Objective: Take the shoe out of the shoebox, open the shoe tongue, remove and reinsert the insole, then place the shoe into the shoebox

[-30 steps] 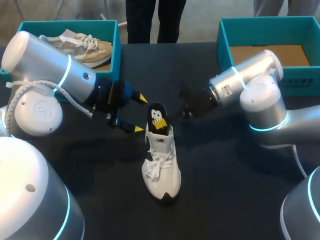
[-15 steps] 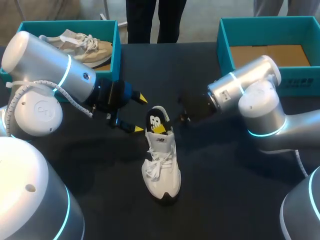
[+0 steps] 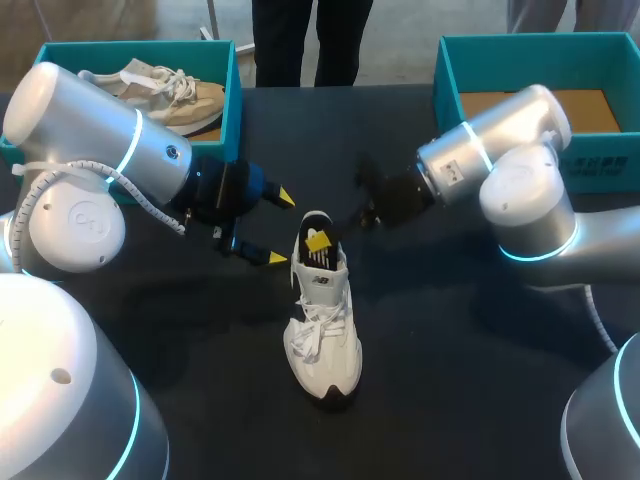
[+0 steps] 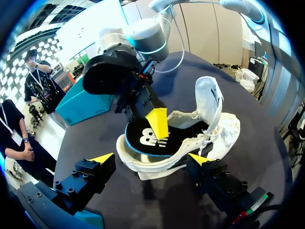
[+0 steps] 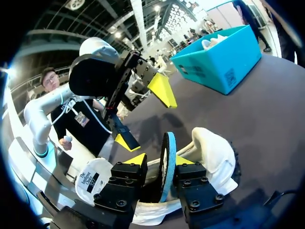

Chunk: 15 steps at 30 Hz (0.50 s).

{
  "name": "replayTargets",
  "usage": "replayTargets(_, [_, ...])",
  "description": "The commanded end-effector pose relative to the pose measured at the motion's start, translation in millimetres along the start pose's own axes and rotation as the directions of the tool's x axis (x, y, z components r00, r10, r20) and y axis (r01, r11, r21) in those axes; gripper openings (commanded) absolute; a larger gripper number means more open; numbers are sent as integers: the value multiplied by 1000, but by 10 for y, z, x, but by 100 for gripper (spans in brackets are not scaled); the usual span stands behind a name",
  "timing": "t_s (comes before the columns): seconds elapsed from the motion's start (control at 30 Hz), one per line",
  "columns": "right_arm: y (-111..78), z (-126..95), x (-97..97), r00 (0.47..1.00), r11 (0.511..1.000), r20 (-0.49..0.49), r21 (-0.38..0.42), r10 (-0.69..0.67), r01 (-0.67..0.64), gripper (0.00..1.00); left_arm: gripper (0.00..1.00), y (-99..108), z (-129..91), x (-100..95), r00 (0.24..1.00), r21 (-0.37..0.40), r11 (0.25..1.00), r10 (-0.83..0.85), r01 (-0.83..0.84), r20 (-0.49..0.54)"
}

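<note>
On the black table (image 3: pixel 450 380) a white lace-up sneaker with a black sole (image 3: pixel 330 365) stands upright with its toe toward the robot, outside both boxes. The step in hand looks to be reinsertion. The black foam insole with a blue edge (image 4: pixel 143 140) sits partly in the sneaker's mouth, its heel end standing above the collar. The right tool (image 5: pixel 159 160) is partly open around that end, one fingertip on each side. To do it well, the insole probably needs to slide toeward under the tongue (image 4: pixel 209 95) before its heel end is pressed flat; pushing down early could buckle it. The left tool (image 3: pixel 278 227) is spread wide just beside the sneaker's heel, touching nothing, and could steady it. The tongue stands up, away from the mouth. Beyond the sneaker to the right, a teal cardboard shoebox (image 3: pixel 450 75) shows its brown floor. Beyond the sneaker to the left, a second teal shoebox (image 3: pixel 232 90) holds a beige sneaker (image 3: pixel 160 90).
</note>
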State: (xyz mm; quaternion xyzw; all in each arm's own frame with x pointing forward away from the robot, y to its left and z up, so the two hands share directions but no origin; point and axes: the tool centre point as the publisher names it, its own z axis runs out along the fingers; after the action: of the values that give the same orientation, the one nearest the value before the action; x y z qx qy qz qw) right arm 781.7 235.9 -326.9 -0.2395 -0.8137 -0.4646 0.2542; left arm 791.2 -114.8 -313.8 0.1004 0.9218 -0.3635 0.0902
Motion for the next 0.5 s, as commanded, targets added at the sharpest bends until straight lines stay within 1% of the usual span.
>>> replayTargets(0.03, [0,-77,-18,1000,1000,10,-5,-2,2,30,100,-6,-2,5,1000,-5,1000,0,0,0])
replayTargets(0.13, [49,-55,-101,1000,1000,-5,3,-13,13,23,100,-6,-2,5,1000,-5,1000,0,0,0])
replayTargets(0.27, [79,-23,-164,1000,1000,-24,14,-19,20,2,100,-6,-2,5,1000,-5,1000,0,0,0])
replayTargets(0.3, [82,-19,-172,999,1000,-25,14,-21,21,0,100,-6,-2,5,1000,-5,1000,0,0,0])
replayTargets(0.5, [71,14,-173,999,1000,-47,23,-20,21,0,100,-6,-2,5,1000,-5,1000,0,0,0])
